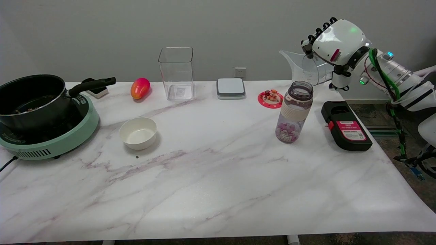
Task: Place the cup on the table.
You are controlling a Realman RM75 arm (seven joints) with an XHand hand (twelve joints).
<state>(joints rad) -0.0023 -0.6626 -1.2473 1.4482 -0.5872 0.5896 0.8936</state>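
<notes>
A white marble table (211,190) fills the frame. At upper right, the right hand (335,42) grips a clear cup (303,68), tilted, in the air. It looks light, rigid and slippery, best held around the body.

White glossy robot hand (335,42) with black fingertips, green cable (383,76), glowing lights.

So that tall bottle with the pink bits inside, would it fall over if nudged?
Probably fairly easily: the bottle is tall and narrow and stands upright. Its pink contents fill only the bottom, which may steady it somewhat. The smooth clear wall looks stiff and perhaps slippery to grip.
</notes>
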